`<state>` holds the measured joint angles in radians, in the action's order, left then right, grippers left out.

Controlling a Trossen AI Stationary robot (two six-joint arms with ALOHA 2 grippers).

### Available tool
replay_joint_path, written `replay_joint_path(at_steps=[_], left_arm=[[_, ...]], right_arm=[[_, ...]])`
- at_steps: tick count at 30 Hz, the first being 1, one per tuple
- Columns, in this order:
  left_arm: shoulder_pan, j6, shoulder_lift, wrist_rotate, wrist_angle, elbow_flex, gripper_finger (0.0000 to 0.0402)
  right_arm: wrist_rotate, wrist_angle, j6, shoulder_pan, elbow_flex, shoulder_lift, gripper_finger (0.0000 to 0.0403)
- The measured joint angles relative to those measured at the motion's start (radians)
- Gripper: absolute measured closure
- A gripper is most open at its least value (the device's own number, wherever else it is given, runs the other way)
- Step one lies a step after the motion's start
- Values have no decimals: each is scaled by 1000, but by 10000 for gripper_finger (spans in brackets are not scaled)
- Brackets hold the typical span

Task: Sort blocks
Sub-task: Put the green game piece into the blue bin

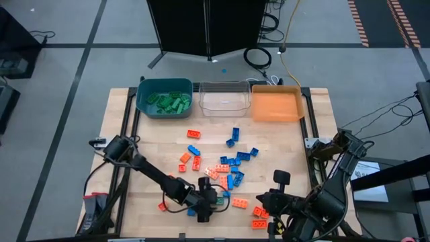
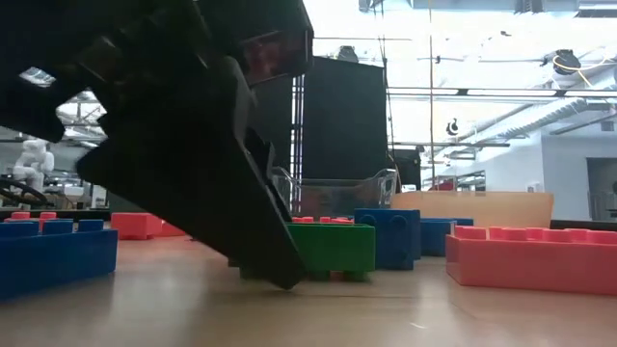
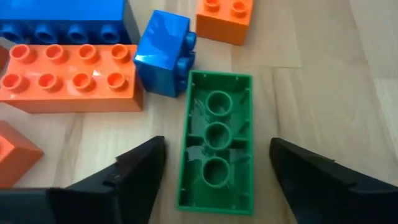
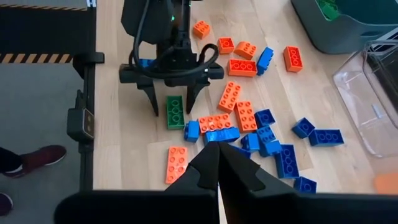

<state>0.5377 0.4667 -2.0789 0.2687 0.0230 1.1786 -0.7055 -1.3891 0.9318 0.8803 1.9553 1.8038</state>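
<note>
A green block (image 3: 216, 140) lies on the table with its hollow underside up, near the front edge. My left gripper (image 3: 217, 142) is open and slants down over it. One finger (image 3: 134, 171) stands on each long side of the block, with bare wood showing between finger and block. The right wrist view shows the same straddle by the left gripper (image 4: 173, 114). Blue and orange blocks (image 1: 232, 165) lie scattered over the middle of the table. My right gripper (image 4: 219, 162) hangs shut and empty above the front right of the table.
At the far edge stand a teal bin (image 1: 142, 101) with green blocks, a clear bin (image 1: 224, 85) and an orange bin (image 1: 277, 107). A blue block (image 3: 163, 53) and an orange block (image 3: 68, 78) lie just beyond the green one. Bare wood lies along the table's left side.
</note>
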Motion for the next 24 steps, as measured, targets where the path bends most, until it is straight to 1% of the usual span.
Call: replay_joint_path(at_steps=[3, 8, 9, 13, 15, 17, 21, 22, 24], left_arm=[[-18, -4, -1, -4, 1, 0, 155], [-37, 4, -1, -29, 8, 0, 255], [-37, 15, 3, -37, 10, 0, 261], [-38, 21, 46, -60, 37, -3, 261], [-38, 22, 88, -63, 84, -8, 261], [-37, 22, 152, -45, 116, -9, 261], [-43, 1, 302, 61, 234, -4, 261], [-45, -7, 344, 110, 281, -5, 261], [-55, -10, 436, 245, 386, -5, 261]], right_arm=[[0, 0, 15, 0, 0, 0, 403], [1, 1, 27, 5, 0, 0, 403], [2, 0, 30, 6, 0, 0, 403], [3, 1, 35, 6, 0, 0, 403], [2, 0, 30, 6, 0, 0, 403], [0, 0, 28, 6, 0, 0, 403], [-2, -1, 17, 6, 0, 0, 403], [-3, -1, 16, 6, 0, 0, 403], [-7, -1, 14, 6, 0, 0, 403]])
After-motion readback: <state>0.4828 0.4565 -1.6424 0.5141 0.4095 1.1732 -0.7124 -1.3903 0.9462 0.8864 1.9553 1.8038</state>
